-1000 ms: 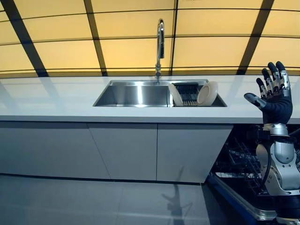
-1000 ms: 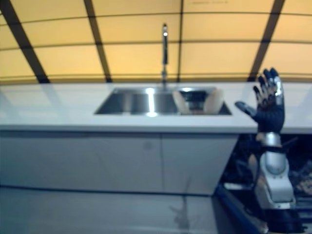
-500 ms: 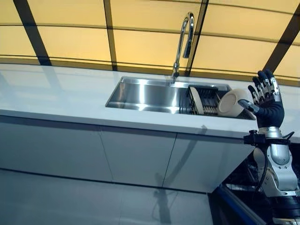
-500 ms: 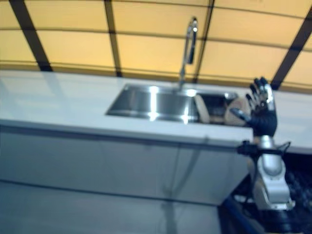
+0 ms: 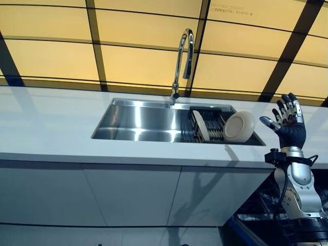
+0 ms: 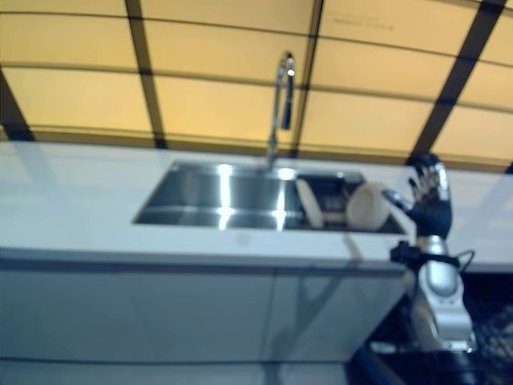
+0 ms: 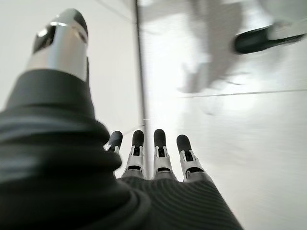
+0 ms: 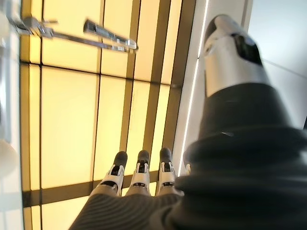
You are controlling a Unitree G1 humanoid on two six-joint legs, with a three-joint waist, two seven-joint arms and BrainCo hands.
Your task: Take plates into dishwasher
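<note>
Two cream plates stand on edge in a dark rack (image 5: 211, 123) in the right half of the steel sink (image 5: 138, 118): a round one (image 5: 239, 126) facing me and a thinner one (image 5: 200, 125) edge-on. My right hand (image 5: 288, 123) is raised just right of the round plate, fingers (image 8: 139, 175) straight and spread, holding nothing and not touching it. My left hand (image 7: 153, 163) shows only in the left wrist view, open, fingers straight, pointing at a pale floor.
A tall chrome faucet (image 5: 182, 56) rises behind the sink. The white countertop (image 5: 51, 123) runs wide to the left. Below it are grey cabinet doors (image 5: 128, 197). The open dishwasher's dark rack (image 5: 266, 205) shows at lower right, under my right arm.
The whole view has shifted, so the camera moved. My right hand stays raised and open beside the round plate, slightly farther to its right than half a second ago.
</note>
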